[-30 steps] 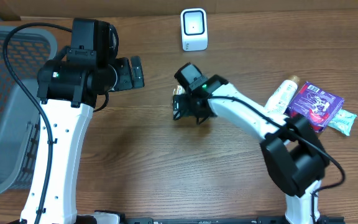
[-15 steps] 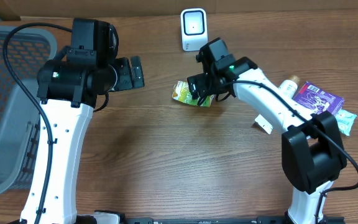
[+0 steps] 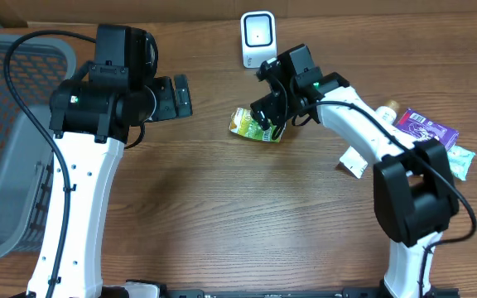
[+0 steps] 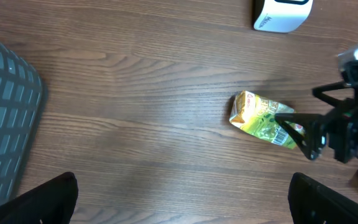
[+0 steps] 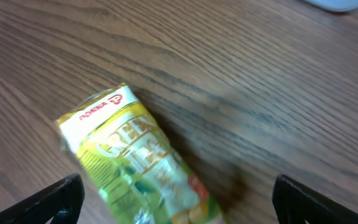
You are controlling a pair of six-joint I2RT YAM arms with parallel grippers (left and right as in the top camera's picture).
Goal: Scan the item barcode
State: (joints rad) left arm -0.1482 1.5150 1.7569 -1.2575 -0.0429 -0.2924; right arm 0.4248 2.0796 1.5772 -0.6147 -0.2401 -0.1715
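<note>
Both left pincer (image 3: 180, 97) and right pincer (image 3: 265, 116) gape empty. Packet (image 3: 252, 126) lies near the worktop's (image 3: 222, 215) far edge, before the scanner (image 3: 257, 39), long axis roughly along that edge, right end under the nearer right pincer.

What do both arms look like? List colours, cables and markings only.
Left arm: white links, bulky black joint housings, a loose black cable looping beside it, a small green light. Right arm: same white links and black joints, base cable also black, wrist light green. Jaws are black.
</note>
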